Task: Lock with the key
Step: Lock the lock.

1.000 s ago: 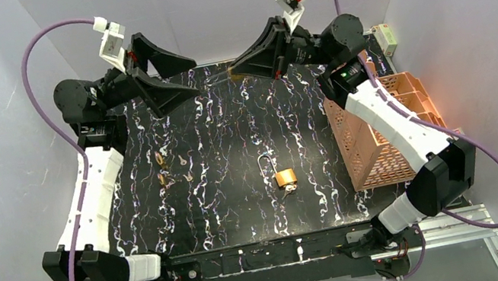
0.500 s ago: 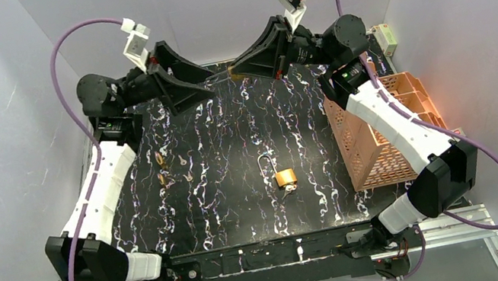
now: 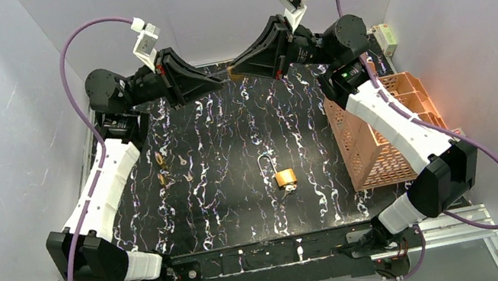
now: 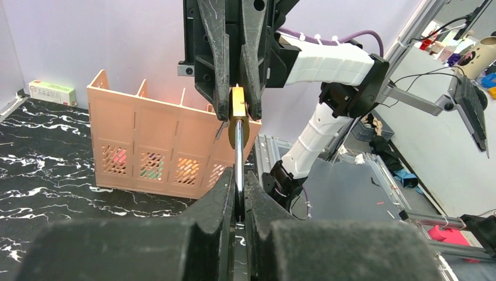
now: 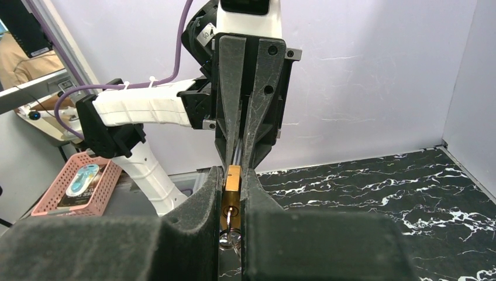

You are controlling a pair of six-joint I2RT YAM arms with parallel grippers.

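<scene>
R gripper (image 5: 232, 177) is clamped on the brass padlock (image 5: 233, 182) body, held up in the air over the far end of the table (image 3: 227, 210). L gripper (image 4: 238, 182) is closed on its shackle (image 4: 238, 146) from the opposite side. Key ring (image 5: 228, 236) hangs under the body, so I reckon the key's in. Pick-up + two-arm hold look done; can't tell if shackle's seated. Left to do, imo: press shackle home, turn key. 2nd padlock (image 3: 285, 177) + spare keys (image 3: 164, 159) lie on the table, untouched
</scene>
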